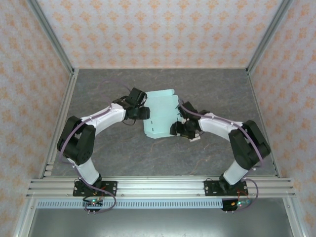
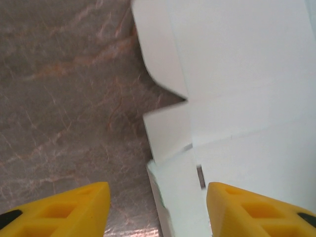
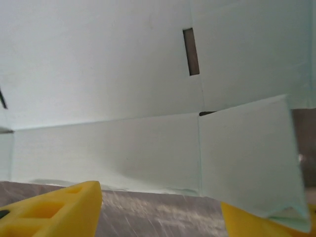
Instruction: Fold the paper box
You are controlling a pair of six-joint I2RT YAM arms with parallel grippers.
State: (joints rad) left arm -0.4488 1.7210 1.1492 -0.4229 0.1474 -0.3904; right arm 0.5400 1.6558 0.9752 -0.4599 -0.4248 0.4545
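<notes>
While flaps (image 3: 247, 153) are standing up, the mint paper box (image 1: 160, 116) is lying open.
Left gripper (image 2: 158, 190) and right gripper (image 3: 160, 195) are gaping, holding nothing.

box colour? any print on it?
The box is plain pale mint green, no print visible; top view shows it best.

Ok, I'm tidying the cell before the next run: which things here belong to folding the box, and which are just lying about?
For the job: paper box, left gripper, right gripper.
Lying about: small white scrap on the table beside the right gripper, too small to identify.
</notes>
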